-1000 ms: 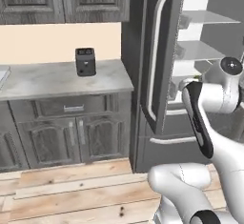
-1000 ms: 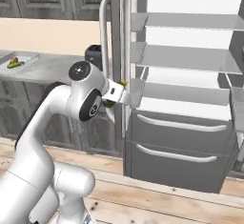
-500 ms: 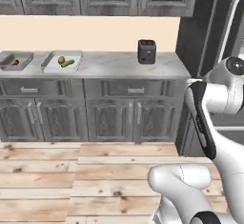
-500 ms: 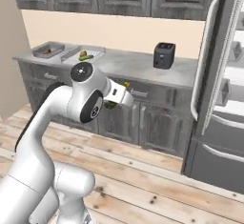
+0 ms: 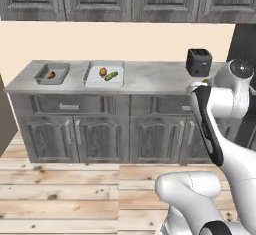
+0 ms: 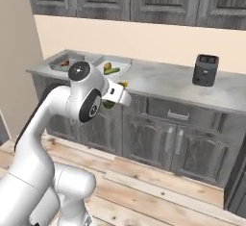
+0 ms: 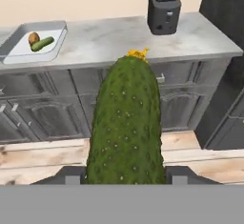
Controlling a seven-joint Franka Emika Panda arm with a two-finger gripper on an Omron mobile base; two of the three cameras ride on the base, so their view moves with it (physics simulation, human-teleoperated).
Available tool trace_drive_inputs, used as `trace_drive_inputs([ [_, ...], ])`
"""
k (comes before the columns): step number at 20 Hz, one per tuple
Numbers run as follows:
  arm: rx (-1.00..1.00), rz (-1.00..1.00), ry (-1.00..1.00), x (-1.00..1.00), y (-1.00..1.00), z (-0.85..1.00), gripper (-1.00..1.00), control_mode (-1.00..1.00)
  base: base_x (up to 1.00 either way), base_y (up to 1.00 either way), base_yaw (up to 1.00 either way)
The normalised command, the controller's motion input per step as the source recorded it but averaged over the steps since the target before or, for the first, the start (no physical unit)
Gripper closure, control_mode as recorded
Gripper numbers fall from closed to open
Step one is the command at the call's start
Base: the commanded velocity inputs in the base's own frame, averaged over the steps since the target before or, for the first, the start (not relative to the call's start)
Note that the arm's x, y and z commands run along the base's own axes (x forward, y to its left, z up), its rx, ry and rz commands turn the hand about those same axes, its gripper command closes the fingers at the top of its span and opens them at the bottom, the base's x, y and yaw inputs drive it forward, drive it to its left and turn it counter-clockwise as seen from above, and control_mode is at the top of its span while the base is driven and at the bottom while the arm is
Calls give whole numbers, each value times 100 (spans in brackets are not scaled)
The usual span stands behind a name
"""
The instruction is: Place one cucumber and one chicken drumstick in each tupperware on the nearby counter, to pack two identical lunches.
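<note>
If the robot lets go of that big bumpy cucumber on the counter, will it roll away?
Probably a little. The cucumber in the gripper is long and round, so it could roll sideways on the flat counter. Its bumpy skin may slow it. It looks stiff, so it likely won't bend.

Even, soft rendered daylight fills my kitchen, with no single lamp visible and no glare anywhere. The counter reads pale and bright; the cabinets below it stay dark but legible. A faint shadow sits under the counter's front lip. My base views look slightly soft and pixelated. In my hand view, the close cucumber appears sharp, its bumps clear.
</note>
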Motion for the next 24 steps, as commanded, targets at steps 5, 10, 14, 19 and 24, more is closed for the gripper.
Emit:
trace_drive_inputs([
  [5,0,0,0,0,0,0,100,100,100,100,-14],
  [10,0,0,0,0,0,0,100,100,93,100,-5],
  [14,0,0,0,0,0,0,100,100,78,100,-1],
  [19,0,0,0,0,0,0,100,100,95,100,-8],
  [24,0,0,0,0,0,0,100,100,98,100,-18],
])
